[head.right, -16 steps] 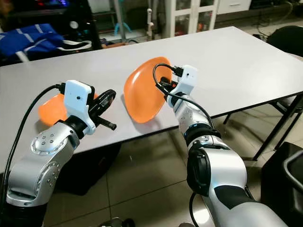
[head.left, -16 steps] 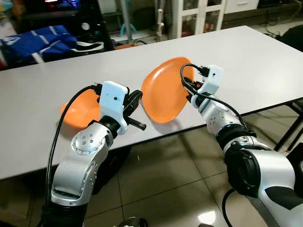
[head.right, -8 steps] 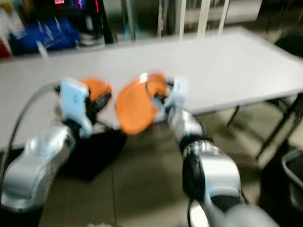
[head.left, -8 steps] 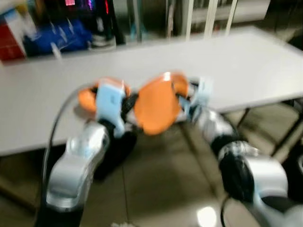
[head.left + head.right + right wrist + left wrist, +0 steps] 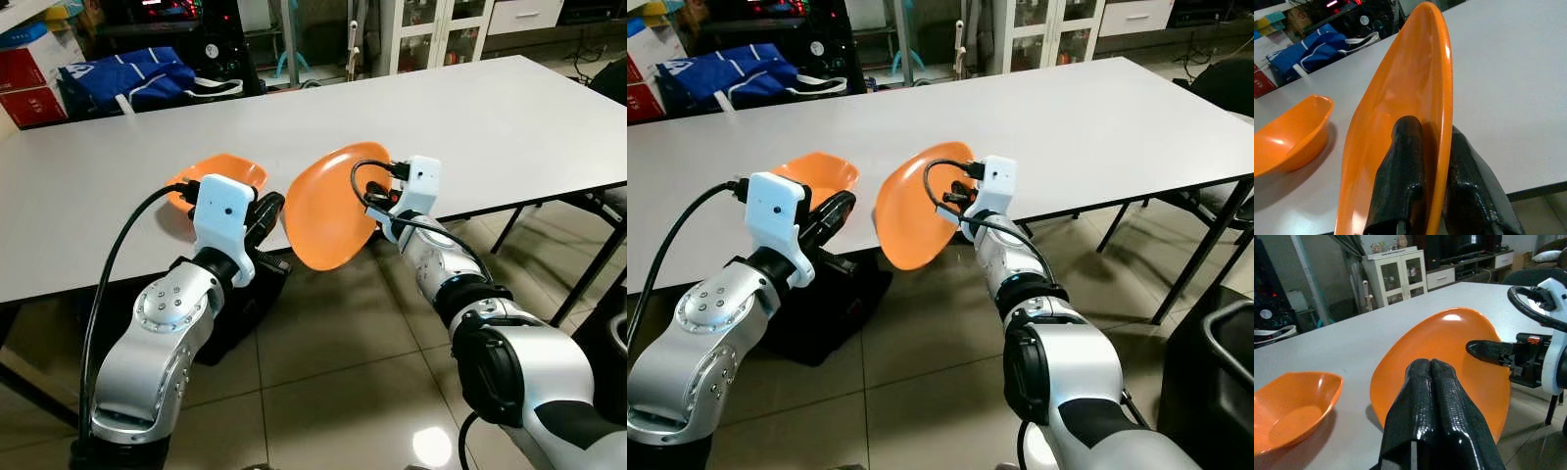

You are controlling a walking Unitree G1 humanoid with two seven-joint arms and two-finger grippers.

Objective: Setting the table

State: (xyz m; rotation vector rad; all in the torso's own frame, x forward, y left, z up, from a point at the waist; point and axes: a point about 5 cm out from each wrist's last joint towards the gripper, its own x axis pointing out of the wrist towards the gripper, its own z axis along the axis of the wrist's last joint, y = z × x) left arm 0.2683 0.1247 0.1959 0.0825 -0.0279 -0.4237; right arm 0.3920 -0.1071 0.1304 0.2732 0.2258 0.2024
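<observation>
Watch the orange plate [image 5: 331,208] first — your right gripper [image 5: 1422,161] pinches it by the rim alone, one finger on the inner face and one behind, and it hangs nearly on edge past the near border of the white table [image 5: 509,108], partly over the tiled floor [image 5: 333,372]. A thin, smooth plastic rim in a two-finger pinch can swivel or slide out if you swing the wrist quickly, and from there it would likely drop to the tiles rather than the tabletop. Tipping it flat could also knock its lower edge against the table edge. The left gripper [image 5: 1432,391] has its fingers pressed together, holding nothing, and sits just beside the plate — a careless move could bump it.

The plate looks glossy, plain, shallow and oval-ish, with a raised lip. The matching orange bowl [image 5: 217,178] rests on the table near the left arm, apart from the plate.
</observation>
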